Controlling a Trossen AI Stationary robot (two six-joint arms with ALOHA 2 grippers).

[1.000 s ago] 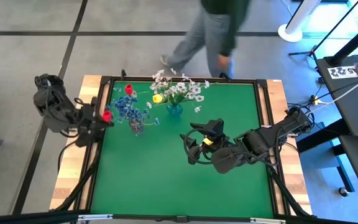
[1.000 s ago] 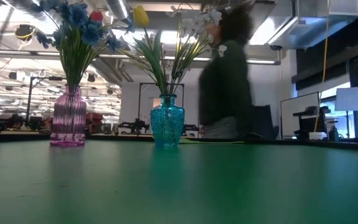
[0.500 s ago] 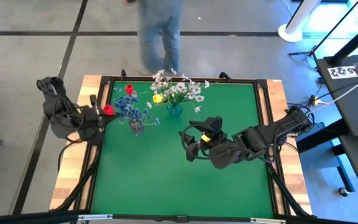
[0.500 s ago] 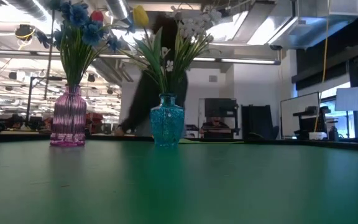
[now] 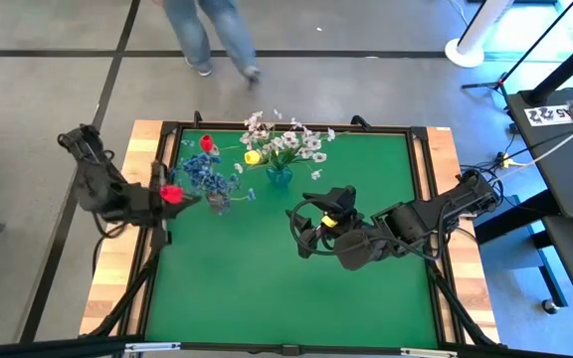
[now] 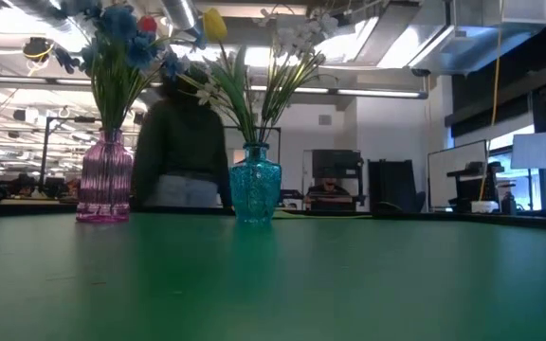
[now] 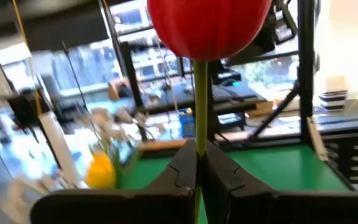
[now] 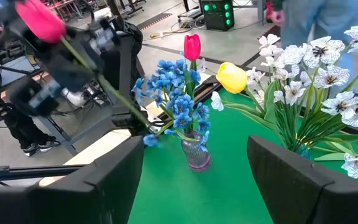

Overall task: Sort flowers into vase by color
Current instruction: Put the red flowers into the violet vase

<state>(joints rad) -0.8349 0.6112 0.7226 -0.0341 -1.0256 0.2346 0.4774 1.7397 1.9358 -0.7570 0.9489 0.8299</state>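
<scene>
Two vases — pink vase, teal vase — two red tulips, one yellow tulip, two arms.

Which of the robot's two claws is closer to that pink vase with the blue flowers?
The left. The left gripper, clamping a red tulip, sits just beside the pink vase at the table's left edge. The right gripper waits open farther off, mid-table.

text: none legible | card: marks perhaps digits, unreadable

Two dark jointed arms are being shown, black cables looped around the right arm, yellow marking near its wrist
</scene>
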